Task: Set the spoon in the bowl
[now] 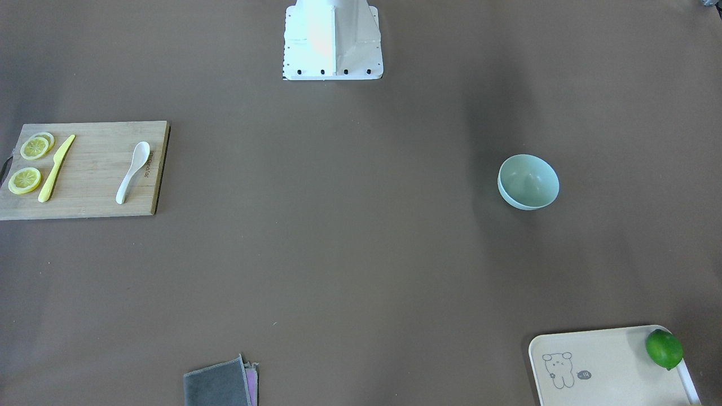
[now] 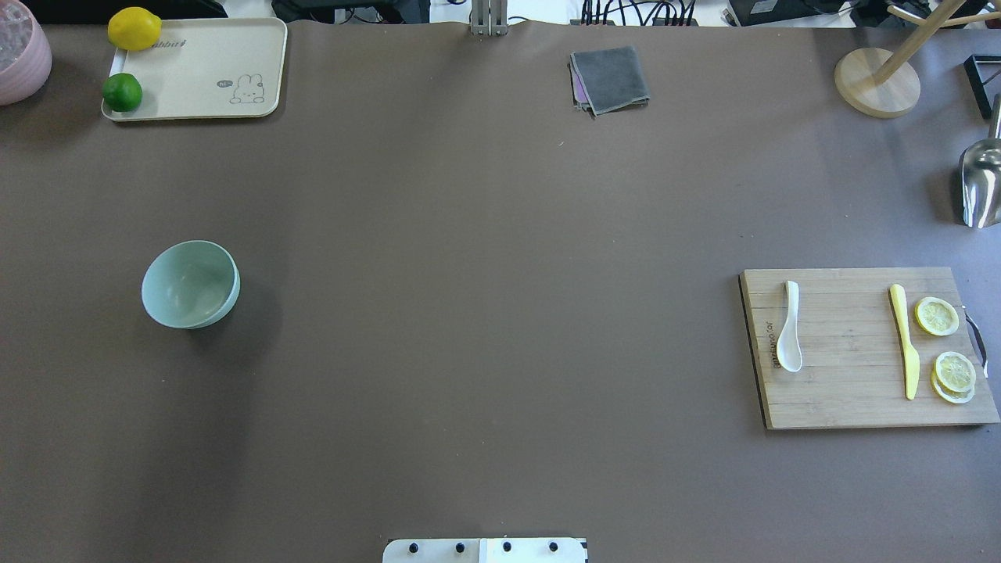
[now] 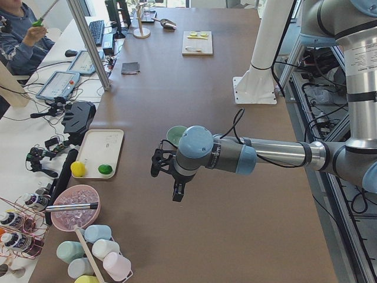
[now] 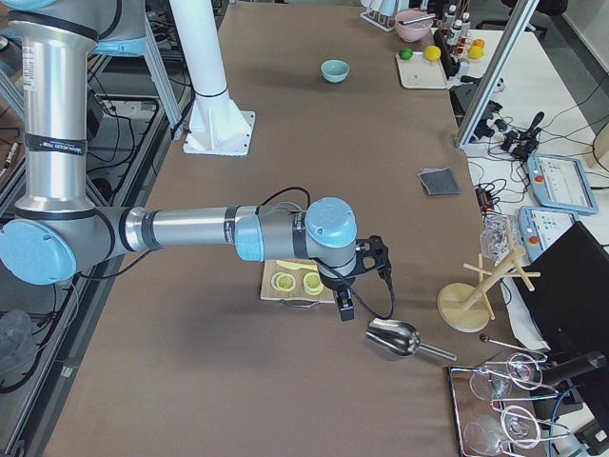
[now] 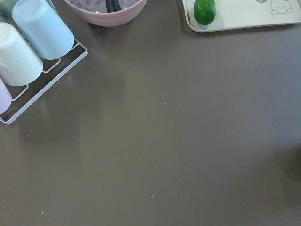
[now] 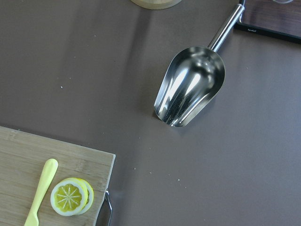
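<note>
Nearest to us in the overhead view is the white metal base plate (image 2: 485,550) of the robot, at the near edge of the brown table (image 2: 485,313).

Farther in, on the robot's right, lies a rectangular bamboo cutting board (image 2: 844,395). The small white glossy spoon (image 2: 790,328) rests on it close to its inner edge, with the scoop toward the robot and the handle pointing away. A slim yellow knife (image 2: 905,344) lies parallel to it, with lemon slices (image 2: 937,316) just beside the knife on the outer side.

At about the same depth on the robot's left, the round pale mint-green bowl (image 2: 190,283) stands on the bare table, well apart from the spoon.

We see neither arm in the overhead view. From the right end of the table, the right gripper (image 4: 344,305) hangs above the board's outer end, near a shiny steel scoop (image 4: 392,338). From the left end, the left gripper (image 3: 177,190) hovers over bare table outward of the bowl. Both grippers stand wide open, and we see nothing in either.

Farthest away sit a folded grey cloth (image 2: 610,80), a round wooden stand (image 2: 877,82), and a cream tray (image 2: 203,70) carrying a green lime (image 2: 122,92) and a yellow lemon (image 2: 134,29).
</note>
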